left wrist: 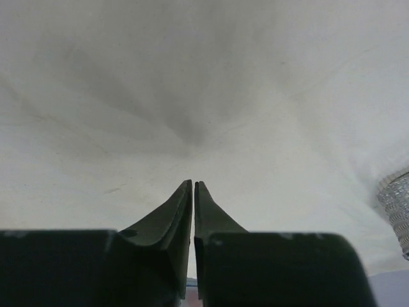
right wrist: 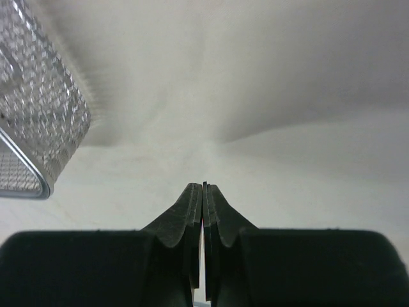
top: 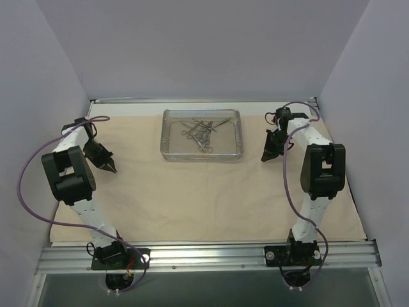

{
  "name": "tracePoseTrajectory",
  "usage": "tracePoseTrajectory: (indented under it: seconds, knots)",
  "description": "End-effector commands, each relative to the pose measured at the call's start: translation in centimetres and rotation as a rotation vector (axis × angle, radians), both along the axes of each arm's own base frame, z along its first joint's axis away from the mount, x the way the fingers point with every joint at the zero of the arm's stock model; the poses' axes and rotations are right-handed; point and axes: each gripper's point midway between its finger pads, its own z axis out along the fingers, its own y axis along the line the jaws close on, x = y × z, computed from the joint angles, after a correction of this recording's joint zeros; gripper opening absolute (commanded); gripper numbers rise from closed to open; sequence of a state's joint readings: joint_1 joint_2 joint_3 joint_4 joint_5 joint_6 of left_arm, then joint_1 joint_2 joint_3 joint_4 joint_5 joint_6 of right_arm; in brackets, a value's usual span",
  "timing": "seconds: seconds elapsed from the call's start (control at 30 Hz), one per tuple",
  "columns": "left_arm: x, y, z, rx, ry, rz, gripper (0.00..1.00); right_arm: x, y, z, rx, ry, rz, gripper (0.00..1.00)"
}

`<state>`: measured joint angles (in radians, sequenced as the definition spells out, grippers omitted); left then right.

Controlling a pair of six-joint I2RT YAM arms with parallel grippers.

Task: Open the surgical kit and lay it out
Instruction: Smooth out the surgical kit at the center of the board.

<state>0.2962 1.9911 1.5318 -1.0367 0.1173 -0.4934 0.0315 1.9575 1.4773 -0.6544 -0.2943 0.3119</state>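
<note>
Cloth wrap (top: 192, 198) spread flat; mesh tray (top: 167, 148) holds instruments (top: 202, 131).
</note>
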Motion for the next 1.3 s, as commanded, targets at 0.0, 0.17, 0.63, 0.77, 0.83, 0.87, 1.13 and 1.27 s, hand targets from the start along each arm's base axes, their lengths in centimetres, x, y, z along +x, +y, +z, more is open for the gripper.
tracePoseTrajectory:
  seconds: [0.0, 0.17, 0.63, 0.77, 0.83, 0.87, 1.13, 1.27]
  knots:
    - [0.2, -0.8, -1.4, -0.065, -0.005, 0.022, 0.11, -3.4, 4.2, 2.1, 0.079, 0.012, 0.118, 0.00]
    - [0.3, -0.5, -1.3, -0.069, -0.011, 0.032, 0.07, -7.4, 11.1, 1.2, 0.124, 0.007, 0.303, 0.00]
    - [-1.0, 0.0, -1.9, -0.034, 0.001, 0.029, 0.04, -16.8, 24.2, -1.9, 0.203, -0.009, 0.818, 0.00]
    - [-1.9, 0.0, -3.3, -0.049, 0.060, 0.057, 0.02, -19.1, 23.0, -4.5, 0.158, 0.090, 0.790, 0.00]
    - [-2.4, 0.2, -3.8, -0.050, 0.078, 0.073, 0.02, -20.1, 22.2, -5.0, 0.136, 0.108, 0.773, 0.00]
    - [-2.7, 0.5, -3.9, -0.048, 0.084, 0.088, 0.02, -21.3, 21.1, -5.9, 0.116, 0.144, 0.762, 0.00]
    - [-3.5, 1.4, -3.7, -0.036, 0.079, 0.112, 0.04, -21.2, 19.3, -5.2, 0.041, 0.123, 0.755, 0.00]
    - [-2.6, 2.1, -1.6, 0.003, 0.017, 0.095, 0.08, -17.9, 21.7, -1.9, 0.050, -0.001, 0.801, 0.00]
